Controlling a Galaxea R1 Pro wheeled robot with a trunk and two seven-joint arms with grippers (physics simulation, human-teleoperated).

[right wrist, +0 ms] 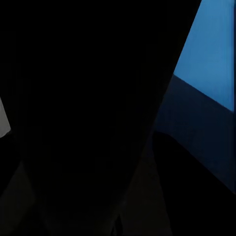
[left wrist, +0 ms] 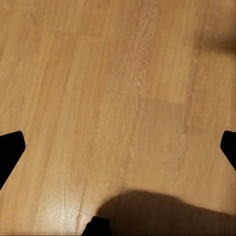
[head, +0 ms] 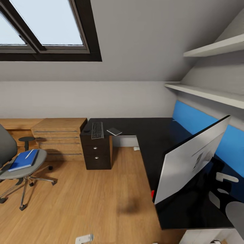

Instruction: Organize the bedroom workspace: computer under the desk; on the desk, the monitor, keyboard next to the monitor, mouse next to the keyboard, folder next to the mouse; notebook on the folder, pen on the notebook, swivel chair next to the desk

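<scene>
Left gripper (left wrist: 118,147) spread wide over bare wood floor (left wrist: 118,73); right gripper's state impossible to tell. Monitor (head: 191,159) standing tilted on the black desk (head: 149,135); keyboard (head: 97,130), mouse (head: 87,130), notebook (head: 114,131) at far end. Blue folder (head: 23,160) with pen (head: 29,154) on chair (head: 20,169) seat.

Monitor (head: 191,159) stands tilted on the black worktop (head: 152,135); keyboard (head: 97,130) and notebook (head: 114,131) lie far off; folder (head: 23,160) rests on the swivel chair (head: 20,169).
</scene>
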